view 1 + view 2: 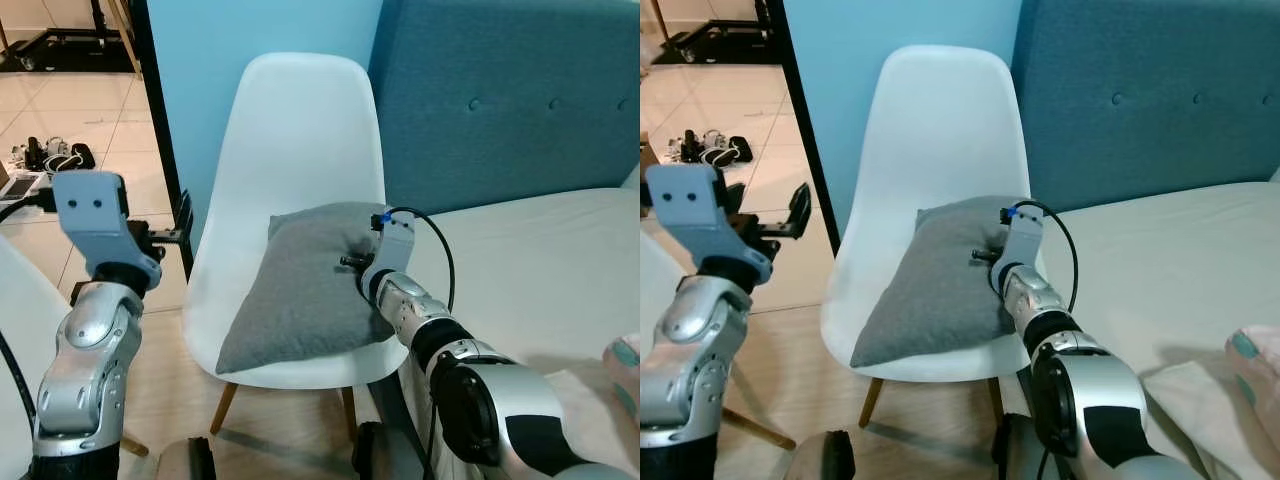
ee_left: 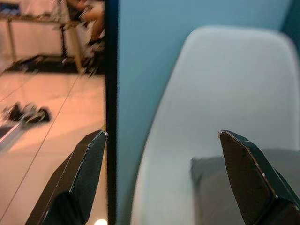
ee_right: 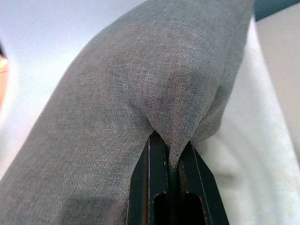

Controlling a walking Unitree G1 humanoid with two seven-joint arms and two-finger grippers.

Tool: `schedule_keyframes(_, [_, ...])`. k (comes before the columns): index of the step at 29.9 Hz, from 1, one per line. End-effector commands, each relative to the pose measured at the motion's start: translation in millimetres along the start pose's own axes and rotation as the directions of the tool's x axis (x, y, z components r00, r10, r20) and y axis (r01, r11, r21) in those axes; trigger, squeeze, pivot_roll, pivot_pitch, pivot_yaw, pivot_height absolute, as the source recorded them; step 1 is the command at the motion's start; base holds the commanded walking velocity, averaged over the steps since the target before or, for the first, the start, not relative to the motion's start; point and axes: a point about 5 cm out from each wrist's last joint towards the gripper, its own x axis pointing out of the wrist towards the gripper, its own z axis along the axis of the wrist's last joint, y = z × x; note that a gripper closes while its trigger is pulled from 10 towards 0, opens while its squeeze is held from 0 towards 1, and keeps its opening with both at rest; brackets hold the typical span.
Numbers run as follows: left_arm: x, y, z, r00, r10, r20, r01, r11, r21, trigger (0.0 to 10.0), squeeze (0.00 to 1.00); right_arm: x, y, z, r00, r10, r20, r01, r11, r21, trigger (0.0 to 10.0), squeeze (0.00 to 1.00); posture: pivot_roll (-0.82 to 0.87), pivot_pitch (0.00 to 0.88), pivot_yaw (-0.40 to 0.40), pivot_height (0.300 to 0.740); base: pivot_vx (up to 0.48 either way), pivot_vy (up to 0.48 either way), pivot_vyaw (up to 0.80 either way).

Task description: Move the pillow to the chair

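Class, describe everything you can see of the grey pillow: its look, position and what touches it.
The pillow is grey woven fabric, soft and rectangular. It lies tilted on the white chair, its upper edge leaning on the backrest, its lower corner near the seat's front. The right pincer is shut on a pinched fold at its right side. The left pincer hangs open, apart from it.

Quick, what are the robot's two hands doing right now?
Left end effector: open, holding nothing, beside the chair.
Right end effector: shut on the pillow.
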Motion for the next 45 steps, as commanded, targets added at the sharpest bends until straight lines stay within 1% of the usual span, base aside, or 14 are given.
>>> schedule_keyframes(1, [-2.1, 0.5, -3, 1.0, 0.009, -0.023, -0.009, 1.0, -0.007, 10.0, 0.0, -0.2, -6.4, 11, 0.998, -0.03, 0.058, 0.031, 0.999, -0.025, 10.0, 0.0, 0.1, 0.1, -0.118, 0.526, 0.0, 0.0, 0.0])
schedule_keyframes(9, [-6.1, 0.6, -1, 0.999, 0.019, -0.044, -0.02, 1.0, -0.007, 10.0, 0.0, -7.0, -51.7, -10, 0.972, -0.233, -0.012, 0.225, 0.95, -0.215, 10.0, 0.0, 0.08, 0.132, -0.12, 0.526, 0.0, 0.0, 0.0])
schedule_keyframes(13, [-6.0, 0.9, 0, 0.999, 0.021, -0.041, -0.022, 1.0, -0.006, 10.0, 0.0, -8.0, -53.9, -16, 0.971, -0.235, -0.037, 0.22, 0.946, -0.237, 10.0, 0.0, 0.08, 0.136, -0.118, 0.526, 0.0, 0.0, 0.0])
schedule_keyframes(16, [-5.8, 1.1, 0, 0.999, 0.022, -0.04, -0.022, 1.0, -0.005, 10.0, 0.0, -7.4, -50.3, -18, 0.982, -0.182, -0.042, 0.174, 0.973, -0.15, 10.0, 0.0, 0.08, 0.126, -0.115, 0.526, 0.0, 0.0, 0.0])
schedule_keyframes(18, [-5.7, 1.1, 0, 0.999, 0.021, -0.041, -0.021, 1.0, -0.004, 10.0, 0.0, -6.9, -47.3, -18, 0.987, -0.152, -0.046, 0.147, 0.984, -0.098, 10.0, 0.11, 0.08, 0.12, -0.114, 0.526, 0.0, 0.0, 0.0])
schedule_keyframes(19, [-5.7, 1.0, 0, 0.999, 0.021, -0.041, -0.021, 1.0, -0.004, 10.0, 0.0, -6.4, -44.1, -19, 0.991, -0.124, -0.049, 0.121, 0.991, -0.056, 10.0, 0.45, 0.08, 0.12, -0.114, 0.526, 0.0, 0.0, 0.0])
schedule_keyframes(21, [-5.7, 1.0, 0, 0.999, 0.021, -0.041, -0.021, 1.0, -0.004, 10.0, 0.0, -6.4, -44.1, -19, 0.991, -0.124, -0.049, 0.121, 0.991, -0.056, 10.0, 0.45, 0.08, 0.12, -0.114, 0.526, 0.0, 0.0, 0.0])
schedule_keyframes(22, [-4.6, 1.1, 1, 0.999, 0.023, -0.036, -0.023, 1.0, 0.009, 10.0, 0.0, -4.4, -28.7, -19, 0.999, -0.019, -0.05, 0.022, 0.998, 0.06, 10.0, 0.9, 0.08, 0.096, -0.115, 0.526, 0.0, 0.0, 0.0])
schedule_keyframes(27, [-2.2, 1.4, -1, 0.999, 0.03, -0.035, -0.029, 0.999, 0.02, 10.0, 0.0, -3.0, -16.7, -15, 0.997, 0.063, -0.039, -0.059, 0.993, 0.099, 10.0, 1.0, 0.07, 0.066, -0.115, 0.526, 0.0, 0.0, 0.0])
schedule_keyframes(33, [2.7, 0.8, -9, 0.998, 0.046, -0.052, -0.044, 0.999, 0.029, 10.0, 0.0, -4.5, -35.3, -1, 0.999, 0.041, -0.019, -0.041, 0.999, 0.015, 10.0, 1.0, 0.04, 0.032, -0.112, 0.526, 0.0, 0.0, 0.0])
schedule_keyframes(37, [3.5, 7.9, -25, 0.989, 0.103, -0.105, -0.097, 0.993, 0.059, 10.0, 0.0, -11.0, -68.4, 26, 0.998, 0.023, 0.05, -0.016, 0.991, -0.133, 10.0, 1.0, 0.01, 0.0, -0.112, 0.526, 0.0, 0.0, 0.0])
schedule_keyframes(43, [-0.1, 20.4, -43, 0.968, 0.176, -0.181, -0.163, 0.983, 0.086, 10.0, 0.0, -15.2, -79.3, 36, 0.995, 0.051, 0.084, -0.036, 0.985, -0.17, 10.0, 1.0, 0.01, 0.0, -0.117, 0.526, 0.0, 0.0, 0.0])
schedule_keyframes(44, [-1.5, 23.3, -46, 0.964, 0.188, -0.187, -0.173, 0.981, 0.091, 10.0, 0.0, -15.9, -78.7, 37, 0.991, 0.093, 0.096, -0.082, 0.99, -0.112, 10.0, 1.0, 0.0, 0.0, -0.117, 0.526, 0.0, 0.0, 0.0])
schedule_keyframes(45, [-3.3, 26.6, -49, 0.959, 0.203, -0.198, -0.186, 0.978, 0.1, 10.0, 0.0, -16.6, -74.1, 38, 0.977, 0.17, 0.129, -0.168, 0.985, -0.03, 10.0, 0.0, 0.01, 0.0, -0.119, 0.526, 0.0, 0.0, 0.0])
